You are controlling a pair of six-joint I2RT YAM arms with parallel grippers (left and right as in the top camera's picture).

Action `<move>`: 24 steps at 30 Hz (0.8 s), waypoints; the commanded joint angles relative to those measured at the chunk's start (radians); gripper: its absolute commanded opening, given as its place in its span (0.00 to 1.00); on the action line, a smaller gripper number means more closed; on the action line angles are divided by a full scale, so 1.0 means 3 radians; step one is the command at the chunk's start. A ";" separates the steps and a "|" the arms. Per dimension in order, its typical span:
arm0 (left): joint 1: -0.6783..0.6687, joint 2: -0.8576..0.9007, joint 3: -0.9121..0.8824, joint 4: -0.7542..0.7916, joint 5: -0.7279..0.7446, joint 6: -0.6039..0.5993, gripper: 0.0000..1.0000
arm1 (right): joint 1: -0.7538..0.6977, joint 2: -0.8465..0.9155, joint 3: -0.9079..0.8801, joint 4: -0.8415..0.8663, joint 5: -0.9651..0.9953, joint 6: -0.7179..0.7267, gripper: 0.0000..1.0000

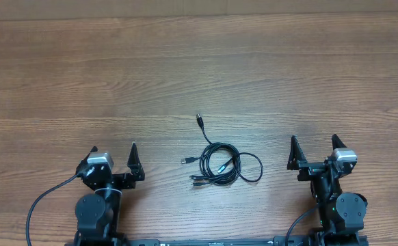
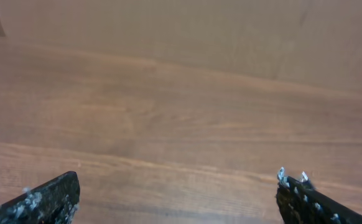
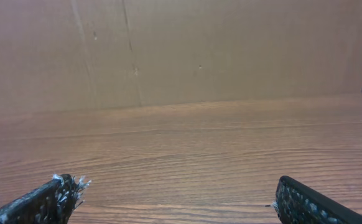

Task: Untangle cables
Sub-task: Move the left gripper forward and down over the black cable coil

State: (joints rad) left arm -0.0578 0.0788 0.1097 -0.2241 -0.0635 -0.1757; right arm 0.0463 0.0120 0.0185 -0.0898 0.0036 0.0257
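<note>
My left tool [image 1: 113, 152] and right tool [image 1: 314, 143] are wide open and empty; if I pinch two thin black bendy cables [image 1: 221, 165] at once, they could pull tighter.

Overhead was bright, evenly lit, sharp. My left wrist view looked soft, blurred; right wrist view dimmer, table [image 3: 181, 155] grain clearer.

Overhead straight down, wrist views low across table [image 1: 199, 68]
</note>
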 commanded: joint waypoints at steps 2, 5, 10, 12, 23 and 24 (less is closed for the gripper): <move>0.0023 0.0271 0.0220 0.0001 0.0028 0.0146 1.00 | -0.0008 -0.0031 -0.0034 0.0018 -0.0019 -0.0003 1.00; 0.0023 0.0534 0.0351 0.0001 0.0028 0.0229 1.00 | -0.0008 -0.0031 -0.0034 0.0018 -0.0019 -0.0003 1.00; 0.0023 0.0987 0.0596 -0.0004 0.0031 0.0229 1.00 | -0.0008 -0.0031 -0.0034 0.0018 -0.0019 -0.0003 1.00; 0.0023 0.1208 0.0741 -0.0020 0.0031 0.0249 1.00 | -0.0008 -0.0031 -0.0034 0.0018 -0.0019 -0.0003 1.00; 0.0023 0.2127 0.1475 -0.0437 0.0029 0.0292 1.00 | -0.0008 -0.0031 -0.0034 0.0018 -0.0019 -0.0003 1.00; 0.0022 0.2183 0.1518 -0.0470 0.0031 0.0294 1.00 | -0.0008 -0.0031 -0.0034 0.0018 -0.0019 -0.0003 1.00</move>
State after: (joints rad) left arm -0.0578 0.6849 0.5007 -0.3462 -0.0635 -0.1028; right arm 0.0463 0.0109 0.0185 -0.0902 0.0032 0.0265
